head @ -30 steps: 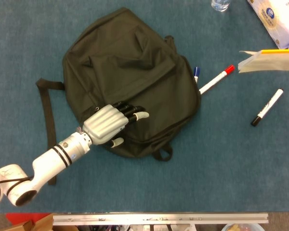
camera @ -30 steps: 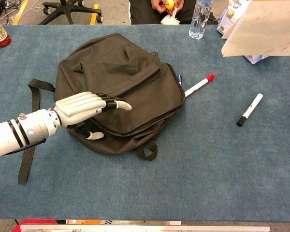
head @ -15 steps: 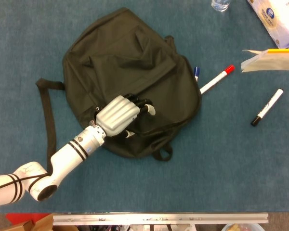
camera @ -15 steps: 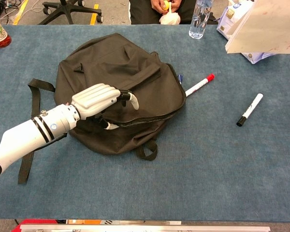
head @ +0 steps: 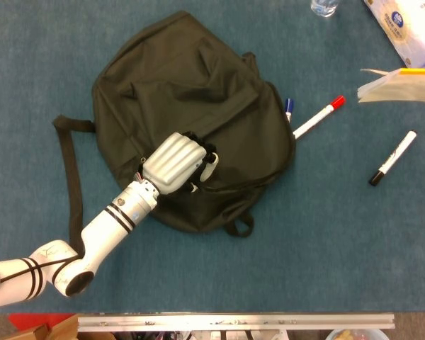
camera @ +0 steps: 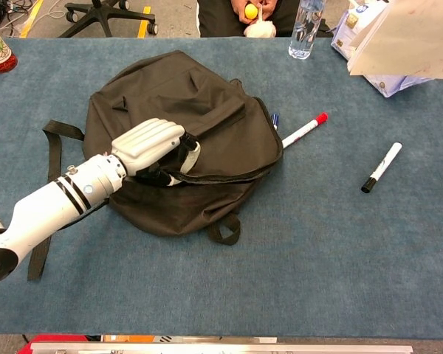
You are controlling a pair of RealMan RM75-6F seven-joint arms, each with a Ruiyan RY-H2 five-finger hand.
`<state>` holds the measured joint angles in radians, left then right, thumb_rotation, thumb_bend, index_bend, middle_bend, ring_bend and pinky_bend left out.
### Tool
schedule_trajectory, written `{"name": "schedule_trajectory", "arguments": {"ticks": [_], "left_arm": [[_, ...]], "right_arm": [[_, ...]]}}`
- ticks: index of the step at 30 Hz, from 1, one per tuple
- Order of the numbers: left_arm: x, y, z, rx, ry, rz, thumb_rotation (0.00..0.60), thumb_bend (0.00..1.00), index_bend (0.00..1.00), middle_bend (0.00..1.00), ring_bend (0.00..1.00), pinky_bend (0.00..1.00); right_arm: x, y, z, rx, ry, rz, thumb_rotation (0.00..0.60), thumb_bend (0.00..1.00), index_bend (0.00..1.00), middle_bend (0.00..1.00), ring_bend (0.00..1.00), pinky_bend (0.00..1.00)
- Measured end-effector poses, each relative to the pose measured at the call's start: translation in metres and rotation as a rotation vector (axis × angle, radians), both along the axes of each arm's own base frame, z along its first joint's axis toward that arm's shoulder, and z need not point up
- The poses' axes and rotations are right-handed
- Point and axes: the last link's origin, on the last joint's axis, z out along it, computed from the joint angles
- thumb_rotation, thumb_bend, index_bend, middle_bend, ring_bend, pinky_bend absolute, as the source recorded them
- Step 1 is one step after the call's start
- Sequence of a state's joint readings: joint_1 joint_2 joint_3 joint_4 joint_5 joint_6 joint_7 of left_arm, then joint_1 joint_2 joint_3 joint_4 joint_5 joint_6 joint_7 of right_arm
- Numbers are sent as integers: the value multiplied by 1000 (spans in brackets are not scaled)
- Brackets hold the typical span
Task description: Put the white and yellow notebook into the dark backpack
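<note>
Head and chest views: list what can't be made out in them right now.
- Right hand: neither view shows it, only the notebook entering at the right edge.
- Blue pen: mostly hidden under the backpack.
- Backpack interior: hidden in both views.

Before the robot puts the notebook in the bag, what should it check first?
1. Left hand has hold of the backpack at its opening: ok, fingers curled into the fabric.
2. Opening wide enough for the notebook: not ok, only a narrow gap shows.
3. Notebook lifted off the table: ok, at the frame's right edge.
4. Right hand gripping it firmly: cannot tell, the hand is out of view.
5. Red-capped marker clear of the opening: ok, it lies beside the bag.
6. Black-capped marker out of the way: ok, apart on the table.
</note>
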<state>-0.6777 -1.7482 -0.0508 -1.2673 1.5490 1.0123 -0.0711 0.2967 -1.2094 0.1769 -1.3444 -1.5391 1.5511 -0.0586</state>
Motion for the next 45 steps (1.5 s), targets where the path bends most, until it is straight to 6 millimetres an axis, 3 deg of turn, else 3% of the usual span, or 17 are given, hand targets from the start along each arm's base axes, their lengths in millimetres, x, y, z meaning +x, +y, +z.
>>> {"name": "schedule_trajectory", "arguments": {"ticks": [9,25,34,45], "left_arm": [[-1,2,17,-34,-138,138,600,366,796,568,514,414],[1,40,86,-72,-377,391,600,367,796,598,536,430],[8,57,115,-67,-425,398,600,367,796,598,536,430],[6,53,121,-57,-443,361,600,366,796,598,535,430]], "right_arm": [[1,2,3,29,-25,6,600,293,822,745,591,683],[25,18,12,346,-202,13,600,337,849,769,618,717],[35,23,-3,513,-281,-33,600,338,859,776,626,727],[55,16,-29,749,-426,-194,600,401,870,783,635,744]]}}
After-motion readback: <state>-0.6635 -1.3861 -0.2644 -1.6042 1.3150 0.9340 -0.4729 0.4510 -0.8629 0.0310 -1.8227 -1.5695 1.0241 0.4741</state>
